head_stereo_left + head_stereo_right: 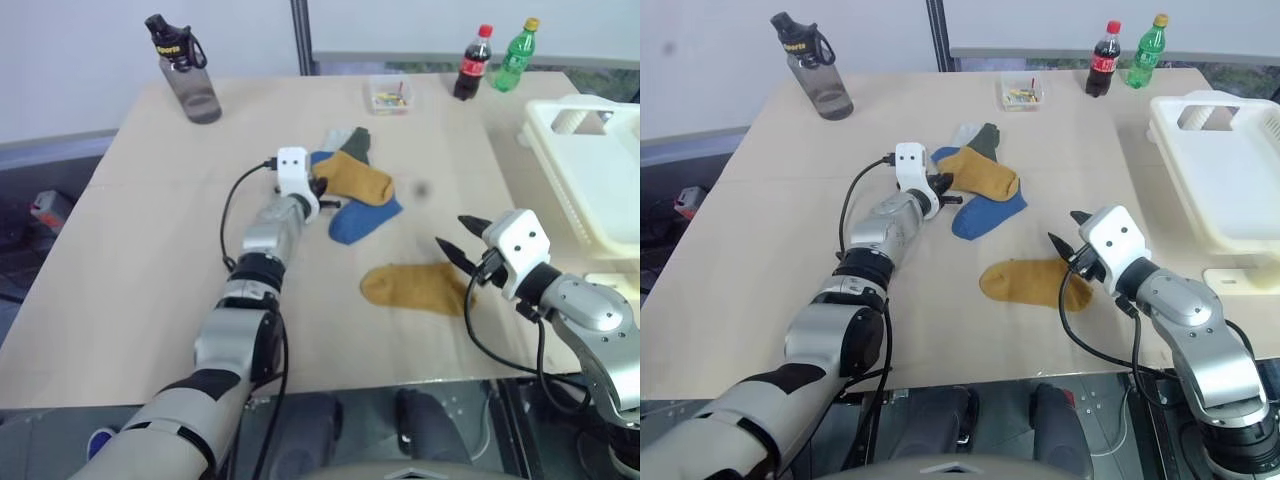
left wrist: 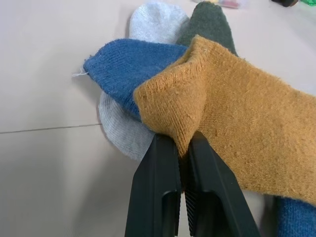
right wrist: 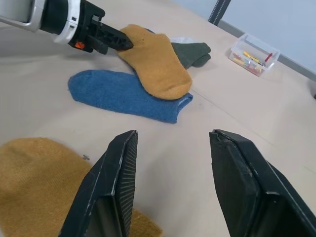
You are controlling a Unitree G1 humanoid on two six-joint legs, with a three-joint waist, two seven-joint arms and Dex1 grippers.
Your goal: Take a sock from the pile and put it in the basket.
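Left gripper point(image 2: 183, 148) was pinched tight on the edge of the mustard sock point(image 1: 358, 177) lying atop the pile point(image 1: 978, 170), which sat mid-table and also held a blue sock point(image 1: 358, 220), a dark green sock point(image 2: 210, 24) and a pale grey sock point(image 2: 157, 20). Right gripper point(image 3: 170, 148) hovered with its jaws apart, holding nothing, just above a second mustard sock point(image 1: 415, 287) lying apart from the pile. The white basket point(image 1: 1230, 170) stood at the table's point(image 1: 150, 270) right edge.
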